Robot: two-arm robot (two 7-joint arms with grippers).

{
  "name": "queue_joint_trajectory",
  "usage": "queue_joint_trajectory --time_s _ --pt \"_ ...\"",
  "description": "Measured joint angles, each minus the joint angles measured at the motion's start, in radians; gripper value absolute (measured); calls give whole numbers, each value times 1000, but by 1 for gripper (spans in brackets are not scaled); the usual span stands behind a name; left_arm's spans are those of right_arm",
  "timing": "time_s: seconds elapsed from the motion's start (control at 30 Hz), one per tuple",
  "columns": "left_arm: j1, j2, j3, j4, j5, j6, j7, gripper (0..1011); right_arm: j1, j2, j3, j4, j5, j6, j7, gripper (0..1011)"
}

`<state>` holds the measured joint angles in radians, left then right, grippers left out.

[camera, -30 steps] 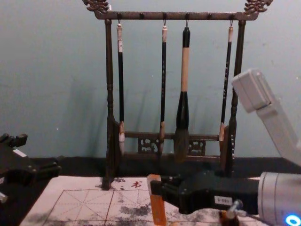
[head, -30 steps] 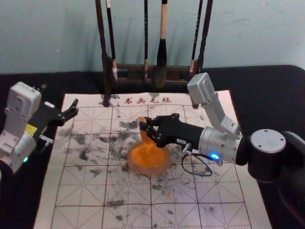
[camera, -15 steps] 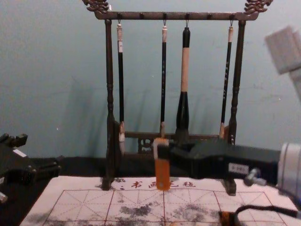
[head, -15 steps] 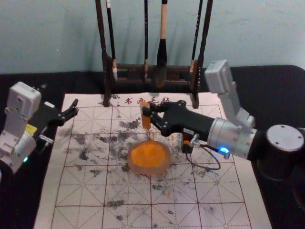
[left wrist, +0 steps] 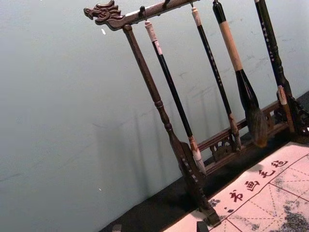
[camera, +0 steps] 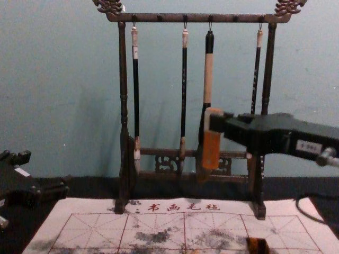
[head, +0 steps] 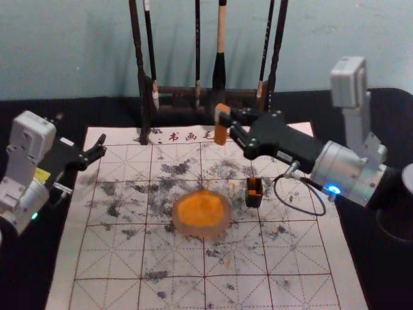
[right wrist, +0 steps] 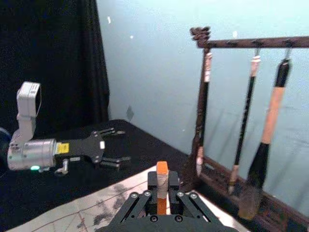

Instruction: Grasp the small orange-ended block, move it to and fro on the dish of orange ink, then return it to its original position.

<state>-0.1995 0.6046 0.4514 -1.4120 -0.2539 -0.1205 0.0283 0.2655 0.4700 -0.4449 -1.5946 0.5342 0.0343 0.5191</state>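
**Small orange-ended block (head: 221,135) held aloft in the right tool (head: 228,120)**

Closed on the block, with a dark fingertip pressed to either side in the right wrist view. Gripped by the upper part, leaving the lower orange length hanging free below the tool. Nearly upright in the chest view, with a slight tilt. Raised above the far part of the white mat (head: 116,258), in front of the brush stand (camera: 123,95), apart from both the dish (head: 201,233) and the mat.

Nearer the robot, set on the mat around its middle: the round, pale-rimmed dish, with orange ink (head: 200,209) spread across its inside. Just to the right of the dish, also on the mat: a small dark open box (head: 254,196) with some orange in it. Printed over the mat: a red grid, with red characters (head: 200,136) along the far edge and dark smudges scattered between.

Out to the left, over the far left corner of the mat: the left tool (head: 101,145), idle and empty, with fingers spread well apart.

Farther back, hung in a row from the dark stand's top bar: one thick brush (camera: 208,79) and three slimmer brushes (camera: 136,95). Under the mat: the black-covered table (head: 361,123). Behind everything: a pale blue-green wall (camera: 58,79).
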Motion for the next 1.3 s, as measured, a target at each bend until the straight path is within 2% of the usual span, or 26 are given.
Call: queue_joint_trajectory --time_s 0.27,0.43,0.83,1.3 --pt "0 0 0 0 0 0 0 1001 -43 10 31 14 9 -56 -22 105" --pt "0 0 0 0 0 0 0 1001 -78 20 48 25 3 -62 -42 105" --pt "0 0 0 0 0 0 0 1001 -176 36 98 5 7 -32 -93 105" --pt "0 0 0 0 0 0 0 1001 -197 0 104 20 4 12 -134 105"
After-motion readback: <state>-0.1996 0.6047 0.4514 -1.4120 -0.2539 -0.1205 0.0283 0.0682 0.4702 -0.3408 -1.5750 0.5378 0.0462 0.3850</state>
